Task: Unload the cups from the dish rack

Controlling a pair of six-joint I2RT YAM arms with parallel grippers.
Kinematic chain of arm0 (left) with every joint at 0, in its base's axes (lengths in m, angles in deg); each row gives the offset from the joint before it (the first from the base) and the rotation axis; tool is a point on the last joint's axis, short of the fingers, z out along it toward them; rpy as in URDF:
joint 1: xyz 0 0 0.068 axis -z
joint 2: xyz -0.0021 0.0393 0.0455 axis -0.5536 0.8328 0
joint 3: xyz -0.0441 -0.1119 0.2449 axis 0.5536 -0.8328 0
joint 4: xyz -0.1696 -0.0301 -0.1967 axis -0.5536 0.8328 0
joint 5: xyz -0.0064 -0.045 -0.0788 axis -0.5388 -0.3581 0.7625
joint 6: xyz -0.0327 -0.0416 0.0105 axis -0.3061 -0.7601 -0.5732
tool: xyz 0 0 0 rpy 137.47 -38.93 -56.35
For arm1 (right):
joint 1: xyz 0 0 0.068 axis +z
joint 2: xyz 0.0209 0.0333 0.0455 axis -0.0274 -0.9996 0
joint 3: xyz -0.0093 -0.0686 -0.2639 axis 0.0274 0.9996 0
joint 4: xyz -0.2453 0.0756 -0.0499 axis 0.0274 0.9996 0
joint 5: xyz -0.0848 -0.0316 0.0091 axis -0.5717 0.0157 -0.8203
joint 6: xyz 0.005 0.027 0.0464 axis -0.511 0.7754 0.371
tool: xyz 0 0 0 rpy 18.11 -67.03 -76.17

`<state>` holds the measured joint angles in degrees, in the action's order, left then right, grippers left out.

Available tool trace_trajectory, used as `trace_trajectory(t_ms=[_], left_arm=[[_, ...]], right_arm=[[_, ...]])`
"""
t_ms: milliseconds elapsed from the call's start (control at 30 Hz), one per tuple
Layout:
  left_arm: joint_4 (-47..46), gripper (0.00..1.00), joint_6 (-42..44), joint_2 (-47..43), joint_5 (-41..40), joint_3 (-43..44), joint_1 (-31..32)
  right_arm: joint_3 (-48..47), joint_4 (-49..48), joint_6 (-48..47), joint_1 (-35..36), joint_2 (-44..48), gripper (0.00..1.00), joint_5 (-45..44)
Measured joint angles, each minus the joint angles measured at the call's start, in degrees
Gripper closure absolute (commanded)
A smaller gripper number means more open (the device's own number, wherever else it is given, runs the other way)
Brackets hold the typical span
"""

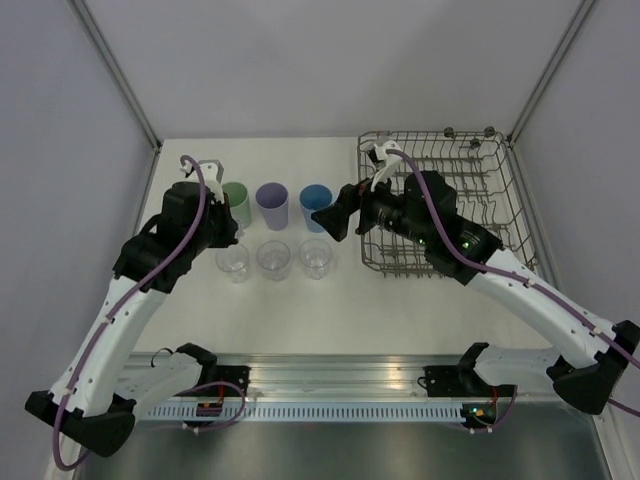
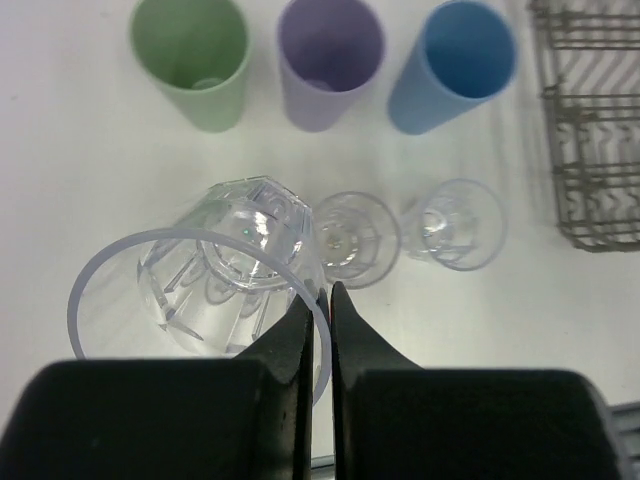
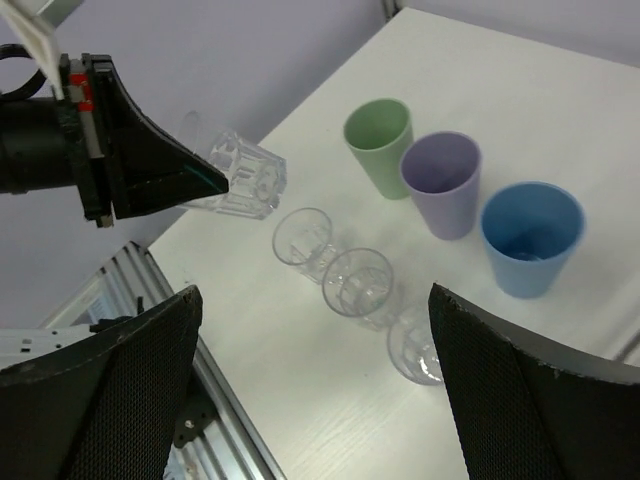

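My left gripper point(image 2: 322, 296) is shut on the rim of a clear cup point(image 2: 200, 300), which hangs tilted high above the table's left side. In the right wrist view the same held clear cup point(image 3: 240, 176) sits at the left gripper's tips point(image 3: 213, 181). Three clear cups point(image 1: 233, 262) point(image 1: 274, 258) point(image 1: 315, 258) stand in a row on the table. Behind them stand the green point(image 1: 236, 203), purple point(image 1: 272, 205) and blue point(image 1: 316, 207) cups. My right gripper point(image 3: 325, 390) is open and empty above the blue cup, at the dish rack's left edge.
The grey wire rack fills the back right corner, and my right arm point(image 1: 440, 235) lies across its front-left part. Grey walls close in the table behind and at both sides. A metal rail point(image 1: 330, 385) runs along the near edge.
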<state>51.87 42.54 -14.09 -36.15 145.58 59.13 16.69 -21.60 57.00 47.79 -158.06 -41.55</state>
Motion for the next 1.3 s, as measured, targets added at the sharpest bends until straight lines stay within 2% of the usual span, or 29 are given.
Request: trace_trajectory(t_ms=[333, 567, 900, 1100, 1300], left_arm=[[2.84, 0.98, 1.88, 9.70, -3.37, 0.13, -12.13], [3.52, 0.98, 2.38, 18.97, -2.86, 0.17, -18.08], [3.72, 0.98, 3.10, 25.59, 1.42, 0.15, -25.55], [2.86, 0.98, 3.30, 30.67, 1.79, 0.13, -29.22], [0.44, 0.98, 3.28, 32.37, 1.42, -1.53, -30.34]], right_arm=[[2.62, 10.97, -5.40, 0.00, 12.57, 0.02, -7.87], [5.05, 17.18, -6.40, 0.00, 19.85, 0.02, -7.82], [5.79, 22.27, -6.62, 0.00, 32.44, 0.02, -4.87], [5.90, 23.47, -8.00, 0.00, 34.27, 0.02, -4.24], [6.97, 23.91, -9.46, 0.00, 35.30, 0.02, -3.87]])
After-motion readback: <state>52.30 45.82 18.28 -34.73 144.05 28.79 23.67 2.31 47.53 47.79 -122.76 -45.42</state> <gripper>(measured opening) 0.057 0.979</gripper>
